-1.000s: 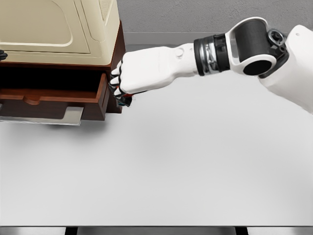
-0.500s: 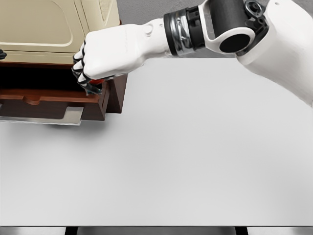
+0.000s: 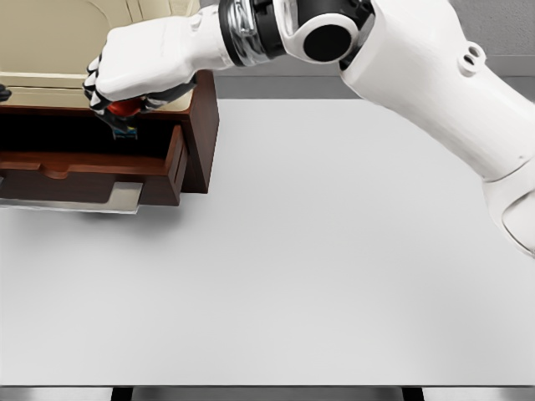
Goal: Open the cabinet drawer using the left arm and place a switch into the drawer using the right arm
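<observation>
Tabletop (image 3: 318, 276): pale grey, spreading below and to the right of the hand.
Right arm (image 3: 418, 75): white, entering from the right edge and reaching across to the upper left, with a black and metal wrist joint.
Cabinet (image 3: 100, 50): cream top on a dark brown body, directly behind and to the left of the hand.
Drawer (image 3: 92, 171): pulled out, its dark opening just below the hand, its brown front lower still, with a grey plate under it.
Right hand (image 3: 134, 79): clenched around the switch, knuckles toward the cabinet, above the open drawer.
Switch (image 3: 125, 109): small, red with a bluish part showing beneath the fingers, held over the drawer opening.
Left hand: only a dark sliver at the left edge, too little to tell its state.
</observation>
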`<state>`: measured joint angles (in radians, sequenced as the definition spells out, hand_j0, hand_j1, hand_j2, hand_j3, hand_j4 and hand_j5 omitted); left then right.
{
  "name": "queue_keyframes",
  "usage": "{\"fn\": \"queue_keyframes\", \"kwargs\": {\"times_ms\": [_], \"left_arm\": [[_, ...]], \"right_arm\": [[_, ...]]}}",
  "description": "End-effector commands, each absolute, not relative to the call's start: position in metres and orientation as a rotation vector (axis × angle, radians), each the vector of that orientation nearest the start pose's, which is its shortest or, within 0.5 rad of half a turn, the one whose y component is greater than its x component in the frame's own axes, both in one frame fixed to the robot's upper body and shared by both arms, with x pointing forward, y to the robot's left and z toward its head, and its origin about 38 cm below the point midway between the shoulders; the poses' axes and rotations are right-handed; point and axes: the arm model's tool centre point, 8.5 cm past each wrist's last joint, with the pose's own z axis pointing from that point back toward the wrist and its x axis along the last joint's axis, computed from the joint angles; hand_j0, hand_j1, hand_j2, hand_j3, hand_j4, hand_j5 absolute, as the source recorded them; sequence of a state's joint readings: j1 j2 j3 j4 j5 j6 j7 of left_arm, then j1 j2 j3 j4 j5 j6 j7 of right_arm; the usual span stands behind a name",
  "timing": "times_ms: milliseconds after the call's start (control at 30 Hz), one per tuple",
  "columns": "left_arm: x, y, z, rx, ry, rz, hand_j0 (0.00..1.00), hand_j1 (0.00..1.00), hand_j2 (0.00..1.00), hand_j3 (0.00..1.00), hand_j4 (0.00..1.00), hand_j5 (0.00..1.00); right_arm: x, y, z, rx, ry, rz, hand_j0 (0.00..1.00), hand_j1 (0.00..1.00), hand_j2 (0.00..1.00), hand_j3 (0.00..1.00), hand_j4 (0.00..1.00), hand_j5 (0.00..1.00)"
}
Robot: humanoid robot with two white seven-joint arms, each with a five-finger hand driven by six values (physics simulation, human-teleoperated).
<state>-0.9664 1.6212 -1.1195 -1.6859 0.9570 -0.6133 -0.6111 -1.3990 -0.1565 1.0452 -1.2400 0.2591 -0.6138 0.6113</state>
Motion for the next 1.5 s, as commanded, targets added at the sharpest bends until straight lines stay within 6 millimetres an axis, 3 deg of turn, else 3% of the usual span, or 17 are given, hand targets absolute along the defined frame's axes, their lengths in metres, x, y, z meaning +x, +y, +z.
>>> {"fn": "queue_keyframes", "kwargs": {"times_ms": [0,433,700,1267,1333,1367,1400,1433,1467], "left_arm": [[0.318,0.446,0.375,-0.096,-1.599,-1.345,1.00,1.00,1.00,1.00,1.00,1.00],[0.318,0.449,0.376,-0.085,-1.596,-1.342,1.00,1.00,1.00,1.00,1.00,1.00],[0.318,0.449,0.375,-0.087,-1.597,-1.342,1.00,1.00,1.00,1.00,1.00,1.00],[0.318,0.451,0.376,-0.081,-1.595,-1.339,1.00,1.00,1.00,1.00,1.00,1.00],[0.318,0.451,0.376,-0.081,-1.595,-1.339,1.00,1.00,1.00,1.00,1.00,1.00],[0.319,0.450,0.376,-0.082,-1.596,-1.339,1.00,1.00,1.00,1.00,1.00,1.00],[0.318,0.451,0.376,-0.081,-1.595,-1.339,1.00,1.00,1.00,1.00,1.00,1.00],[0.318,0.451,0.376,-0.080,-1.597,-1.338,1.00,1.00,1.00,1.00,1.00,1.00],[0.318,0.451,0.376,-0.081,-1.596,-1.338,1.00,1.00,1.00,1.00,1.00,1.00]], "right_arm": [[0.448,0.044,0.392,0.167,1.786,-2.487,0.38,0.38,0.38,0.38,0.38,0.38],[0.454,0.080,0.382,0.161,1.737,-2.544,0.38,0.38,0.38,0.38,0.38,0.38],[0.482,0.067,0.382,0.269,1.726,-2.633,0.38,0.38,0.38,0.38,0.38,0.38],[0.472,0.074,0.372,0.249,1.652,-2.635,0.43,0.43,0.43,0.43,0.43,0.43],[0.472,0.074,0.371,0.249,1.651,-2.636,0.47,0.47,0.47,0.47,0.47,0.47],[0.472,0.074,0.371,0.249,1.649,-2.637,0.57,0.57,0.57,0.57,0.57,0.57],[0.472,0.074,0.372,0.254,1.645,-2.637,0.92,0.92,0.92,0.92,0.92,0.92],[0.472,0.074,0.371,0.259,1.641,-2.636,1.00,1.00,1.00,1.00,1.00,1.00],[0.471,0.075,0.372,0.260,1.640,-2.634,1.00,1.00,1.00,1.00,1.00,1.00]]}}
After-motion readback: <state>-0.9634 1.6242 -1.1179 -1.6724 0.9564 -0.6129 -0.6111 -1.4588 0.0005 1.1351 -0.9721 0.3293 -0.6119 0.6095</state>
